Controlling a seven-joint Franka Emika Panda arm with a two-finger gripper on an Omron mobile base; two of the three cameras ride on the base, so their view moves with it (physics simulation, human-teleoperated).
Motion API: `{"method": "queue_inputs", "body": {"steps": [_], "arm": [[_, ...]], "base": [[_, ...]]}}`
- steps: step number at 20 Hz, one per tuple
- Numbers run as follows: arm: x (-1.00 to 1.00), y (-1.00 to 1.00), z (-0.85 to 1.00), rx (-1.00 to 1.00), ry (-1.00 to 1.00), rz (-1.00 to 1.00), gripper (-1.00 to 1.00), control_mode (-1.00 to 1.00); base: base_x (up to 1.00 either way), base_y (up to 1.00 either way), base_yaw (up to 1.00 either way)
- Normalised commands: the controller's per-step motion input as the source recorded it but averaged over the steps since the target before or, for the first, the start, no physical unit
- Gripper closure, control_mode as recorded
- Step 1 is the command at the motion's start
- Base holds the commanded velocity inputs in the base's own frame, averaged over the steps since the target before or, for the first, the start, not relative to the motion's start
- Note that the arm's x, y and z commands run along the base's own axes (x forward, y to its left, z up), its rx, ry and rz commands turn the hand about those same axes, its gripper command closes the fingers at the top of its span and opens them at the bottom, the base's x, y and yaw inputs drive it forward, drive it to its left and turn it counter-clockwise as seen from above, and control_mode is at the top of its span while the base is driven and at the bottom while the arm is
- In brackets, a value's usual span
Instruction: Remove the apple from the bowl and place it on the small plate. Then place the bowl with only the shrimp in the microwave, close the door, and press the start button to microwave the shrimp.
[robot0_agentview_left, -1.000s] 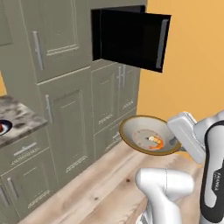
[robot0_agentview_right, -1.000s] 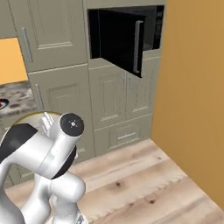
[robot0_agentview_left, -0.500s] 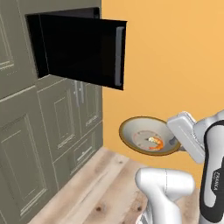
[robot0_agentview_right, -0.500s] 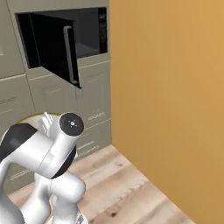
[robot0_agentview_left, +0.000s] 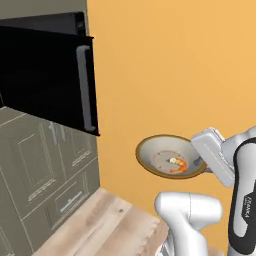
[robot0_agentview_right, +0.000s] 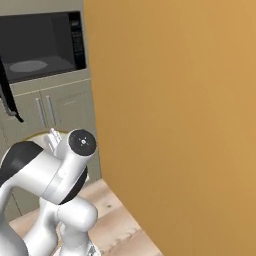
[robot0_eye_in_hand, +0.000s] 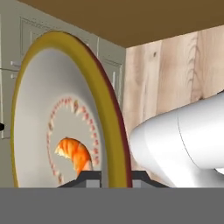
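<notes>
My gripper (robot0_agentview_left: 199, 163) is shut on the right rim of the bowl (robot0_agentview_left: 167, 161), holding it level in the air in front of an orange wall. The tan-rimmed bowl (robot0_eye_in_hand: 52, 109) has the curled orange shrimp (robot0_eye_in_hand: 74, 154) lying inside; the shrimp (robot0_agentview_left: 178, 165) sits toward the gripper side. In the hand view the gripper (robot0_eye_in_hand: 114, 177) pinches the rim, one tip on each side. The microwave (robot0_agentview_right: 40, 47) is open, its grey turntable (robot0_agentview_right: 27, 65) bare. Its black door (robot0_agentview_left: 45, 85) swings out to the left of the bowl, handle (robot0_agentview_left: 86, 87) facing me. The apple and the small plate are out of view.
Beige cabinet doors (robot0_agentview_left: 40, 170) stand below the microwave. The orange wall (robot0_agentview_right: 175, 115) runs close along the right. A wood floor (robot0_agentview_left: 100, 220) lies beneath. My own white arm (robot0_agentview_right: 50, 175) blocks the lower left of the right base view.
The whole picture has shifted: the base has moved, so the microwave and cabinets slid left and the orange wall came in. The bowl stays in the gripper, same pose.
</notes>
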Motion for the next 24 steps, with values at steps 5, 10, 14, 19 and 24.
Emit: {"method": "queue_inputs", "body": {"steps": [5, 10, 14, 19, 24], "arm": [[0.0, 0.0, 0.0, 0.0, 0.0, 0.0, 1.0, 1.0], [0.0, 0.0, 0.0, 0.0, 0.0, 0.0, 1.0, 1.0], [0.0, 0.0, 0.0, 0.0, 0.0, 0.0, 1.0, 1.0], [0.0, 0.0, 0.0, 0.0, 0.0, 0.0, 1.0, 1.0], [0.0, 0.0, 0.0, 0.0, 0.0, 0.0, 1.0, 1.0]], "base": [[0.79, -0.6, 0.29], [0.7, -0.35, 0.4], [0.94, -0.27, 0.49], [0.8, -0.06, 0.47], [0.64, -0.15, 0.41]]}}
